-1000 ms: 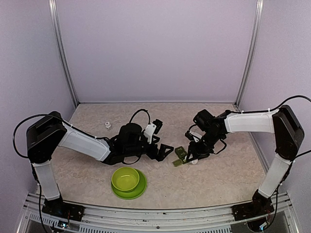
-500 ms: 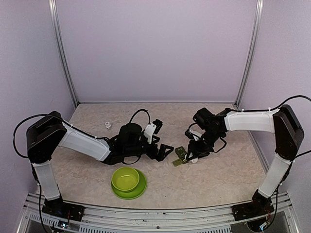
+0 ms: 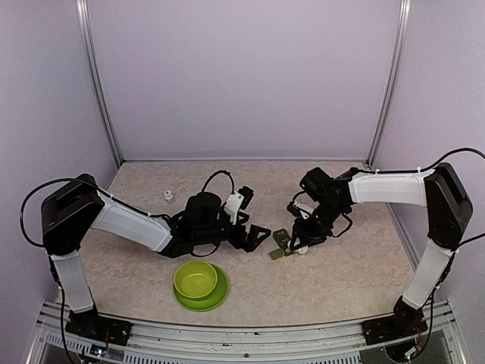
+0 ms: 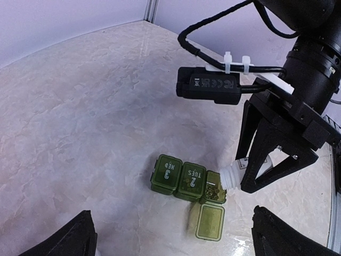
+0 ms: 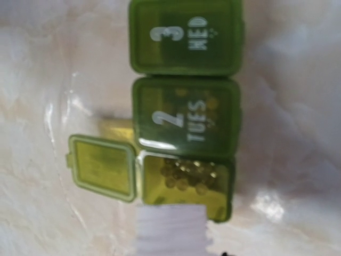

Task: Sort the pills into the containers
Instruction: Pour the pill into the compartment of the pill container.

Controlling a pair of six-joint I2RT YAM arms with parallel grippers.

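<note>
The right wrist view does not show its own fingers. Only a blurred white block at its bottom edge, the mouth of the white bottle [image 5: 170, 229], can be seen. From above, the pill box [image 3: 280, 243] is partly covered by the right arm's wrist, and its contents cannot be made out there. The left wrist view cuts its own fingers [image 4: 80, 237] off at the lower corners.

The left arm stretches low across the table [image 3: 341, 280] toward the right. The left gripper [image 3: 256, 237] is spread wide with nothing in it, just left of the box. The right arm reaches in from the right with its wrist angled down. The right gripper [image 4: 250, 173] is clamped on the bottle, which is tilted with its mouth at the edge of the open end compartment.

The box lies mid-table between the two grippers. The compartments marked 3 WED and 2 TUES are closed. The third has its lid [image 5: 101, 166] swung flat open, with small yellowish pills [image 5: 184, 173] inside (their number is unclear).

Bare tabletop runs to the far edge and along the near right. The lime bowl [image 3: 195, 279] sits on its plate [image 3: 220, 296], nearer and to the left, apart from the box. A small white object [image 3: 167, 196] lies far left (too small to identify).
</note>
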